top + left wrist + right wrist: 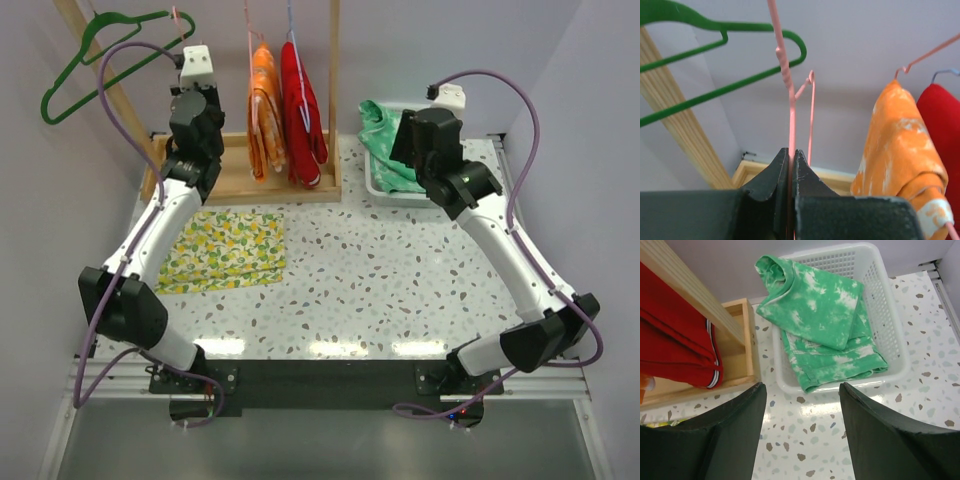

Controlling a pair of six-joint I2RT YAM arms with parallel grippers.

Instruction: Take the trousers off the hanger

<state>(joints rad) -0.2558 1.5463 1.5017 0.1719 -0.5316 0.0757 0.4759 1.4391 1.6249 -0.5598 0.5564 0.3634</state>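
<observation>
The left pincer is closed on a thin pink wire hanger. The wire runs straight up from between its jaws, and no cloth shows on it. Up and to the left of the jaws hangs an empty green hanger, with the slanted wooden post of the rack below it.

To the right of this pincer and well apart from it, the orange trousers hang folded over their own pink wire hanger. The red trousers hang just beyond them on a blue one, the two garments nearly touching.

Both look like light, limp cloth that will slide off the wire easily but may drag the loose hanger along. The free-hanging lower fold is probably the best place to pinch, taking the layers together and pulling down and away from the hook.

The right pincer stands open with nothing between its fingers. Ahead of it and slightly right, the green trousers lie crumpled in the white basket, one end spilling over the basket's far left rim. They are already off any hanger. The hem of the red pair shows far to its left.
</observation>
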